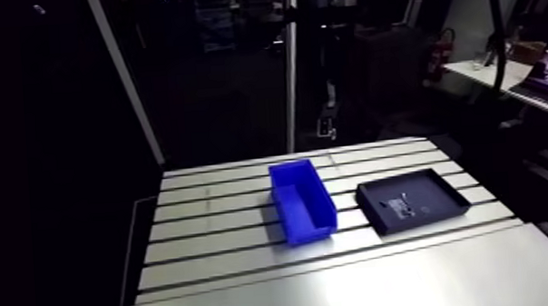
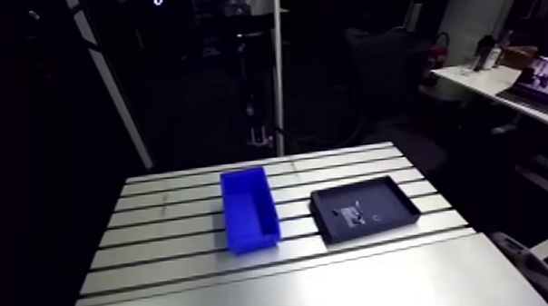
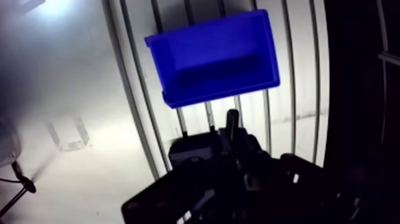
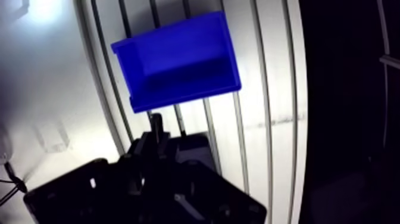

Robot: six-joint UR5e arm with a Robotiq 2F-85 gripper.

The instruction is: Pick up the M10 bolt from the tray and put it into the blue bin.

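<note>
The blue bin [image 1: 303, 201] stands open and looks empty on the slotted table, with the black tray [image 1: 412, 201] close on its right. Small pale parts [image 2: 352, 216] lie in the tray. The arm view shows my gripper. In the wrist view my gripper [image 3: 233, 136] is a dark shape a short way before the bin [image 3: 214, 56], not over it. Its fingers are together on a thin dark rod, the M10 bolt [image 3: 232, 121], which sticks out past the tips toward the bin's near wall.
The slotted table [image 1: 209, 224] ends in a smooth metal plate [image 1: 386, 284] at the front. A light upright post [image 1: 290, 72] rises behind the table's far edge. In the wrist view the table drops off into darkness on one side of the bin.
</note>
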